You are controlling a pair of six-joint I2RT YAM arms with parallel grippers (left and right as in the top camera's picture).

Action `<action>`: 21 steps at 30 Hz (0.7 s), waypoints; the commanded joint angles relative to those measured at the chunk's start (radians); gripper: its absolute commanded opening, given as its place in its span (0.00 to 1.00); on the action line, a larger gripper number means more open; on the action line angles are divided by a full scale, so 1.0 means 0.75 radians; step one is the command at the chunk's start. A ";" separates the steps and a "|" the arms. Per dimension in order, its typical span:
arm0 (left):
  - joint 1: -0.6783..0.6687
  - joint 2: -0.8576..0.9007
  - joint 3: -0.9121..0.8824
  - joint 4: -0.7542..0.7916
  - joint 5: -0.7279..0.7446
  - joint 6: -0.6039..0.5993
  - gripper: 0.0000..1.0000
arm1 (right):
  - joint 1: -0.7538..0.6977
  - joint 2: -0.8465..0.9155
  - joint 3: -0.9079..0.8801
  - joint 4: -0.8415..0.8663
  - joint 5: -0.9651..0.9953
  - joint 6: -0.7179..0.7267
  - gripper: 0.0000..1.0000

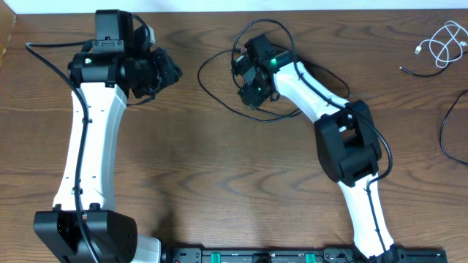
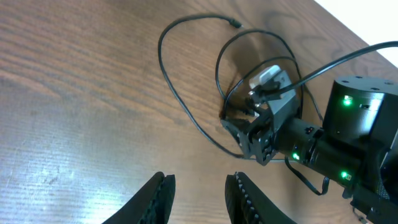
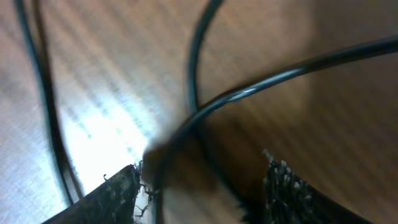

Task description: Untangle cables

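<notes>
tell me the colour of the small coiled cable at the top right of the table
White: it is a short thin coiled cable, and it shows best in the overhead view.

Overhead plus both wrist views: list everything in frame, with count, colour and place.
table: 1, brown wood, under everything
black cable: 1, black, looped at table centre around the right gripper
white cable: 1, white, bunched at top right of overhead
edge cable: 1, black, right edge, runs out of frame; link to black cable unclear
base rail: 1, black, bottom edge of overhead
left arm: 1, white and black, left side
right arm: 1, white and black, right of centre
left gripper: 1, black, open, empty, left of the loops
right gripper: 1, black, open, over black cable
</notes>
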 commanded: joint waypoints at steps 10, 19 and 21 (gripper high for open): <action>0.001 0.005 -0.001 -0.037 -0.008 0.003 0.33 | 0.049 0.011 0.001 -0.250 -0.241 -0.115 0.64; 0.001 0.005 -0.001 -0.047 -0.008 0.003 0.33 | 0.094 0.022 -0.008 -0.261 -0.186 -0.059 0.56; 0.001 0.005 -0.001 -0.051 -0.008 0.004 0.33 | 0.124 0.039 -0.008 -0.256 -0.105 -0.037 0.56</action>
